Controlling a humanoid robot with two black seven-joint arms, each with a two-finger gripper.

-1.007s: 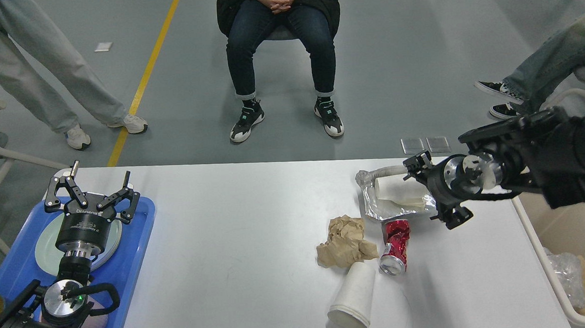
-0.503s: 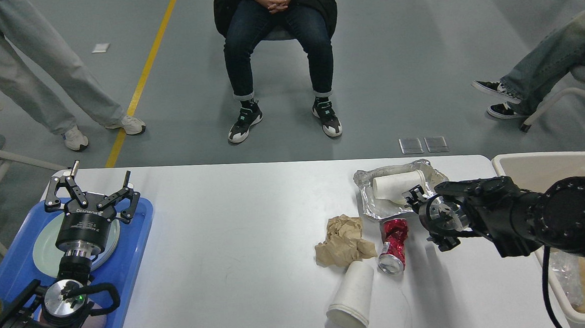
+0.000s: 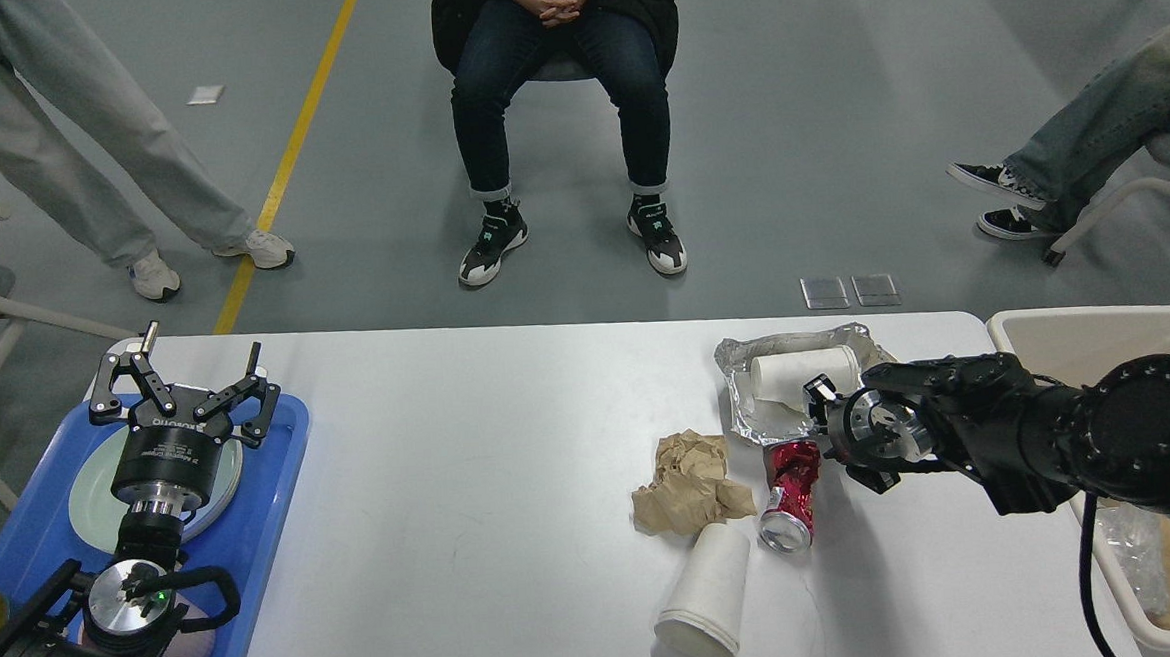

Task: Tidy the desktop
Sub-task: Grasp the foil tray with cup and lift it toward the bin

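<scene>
White desktop (image 3: 491,444): two paper cups (image 3: 704,593), one crushed can (image 3: 789,493)

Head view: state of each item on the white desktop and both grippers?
Crushed red aluminium can: dented, lying on its side.
White paper cup: tipped over, mouth toward the camera.
Brown paper wad: crumpled.
Silver foil sheet: wrinkled, opened out, a white paper cup lying on it.
Left gripper: open, empty, above the blue plastic tray.
Right gripper: beside the can; finger gap unclear.

Right gripper (image 3: 823,434) now lower, nearer crushed red can (image 3: 789,493).
</scene>
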